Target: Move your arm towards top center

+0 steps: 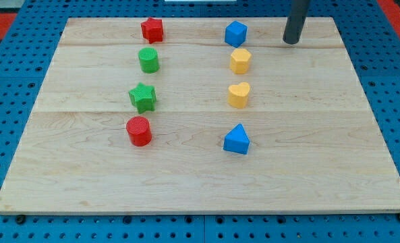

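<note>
My tip stands on the wooden board near the view's top right, to the right of the blue cube. A left column holds a red star, a green cylinder, a green star and a red cylinder. A right column holds the blue cube, a yellow hexagonal block, a yellow heart and a blue triangular block. The tip touches no block.
The board lies on a blue perforated table. A red strip shows at the view's top right corner.
</note>
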You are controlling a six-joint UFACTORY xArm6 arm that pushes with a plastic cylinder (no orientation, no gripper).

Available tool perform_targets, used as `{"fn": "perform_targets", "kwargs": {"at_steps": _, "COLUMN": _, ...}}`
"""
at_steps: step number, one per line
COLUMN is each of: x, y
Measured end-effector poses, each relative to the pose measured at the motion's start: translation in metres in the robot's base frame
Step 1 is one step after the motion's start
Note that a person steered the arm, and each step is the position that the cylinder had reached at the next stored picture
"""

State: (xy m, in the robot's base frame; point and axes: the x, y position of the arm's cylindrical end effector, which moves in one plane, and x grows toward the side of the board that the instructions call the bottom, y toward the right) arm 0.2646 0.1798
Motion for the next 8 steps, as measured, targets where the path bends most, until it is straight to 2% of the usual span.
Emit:
{"fn": "perform_targets", "kwargs": {"at_steps": 3, "x": 0.002, "y": -0.005}}
{"fn": "perform_targets", "kwargs": {"at_steps": 4, "x": -0.025, "y": -0.005}}
{"fn": "perform_targets", "kwargs": {"at_steps": 5, "x": -0.072, "y": -0.027}}
{"fn": "perform_targets", "kwargs": {"at_steps": 6, "x": -0.073, "y": -0.033}}
{"fn": "perform_targets", "kwargs": {"at_steps": 8, "x": -0.072, "y": -0.086}}
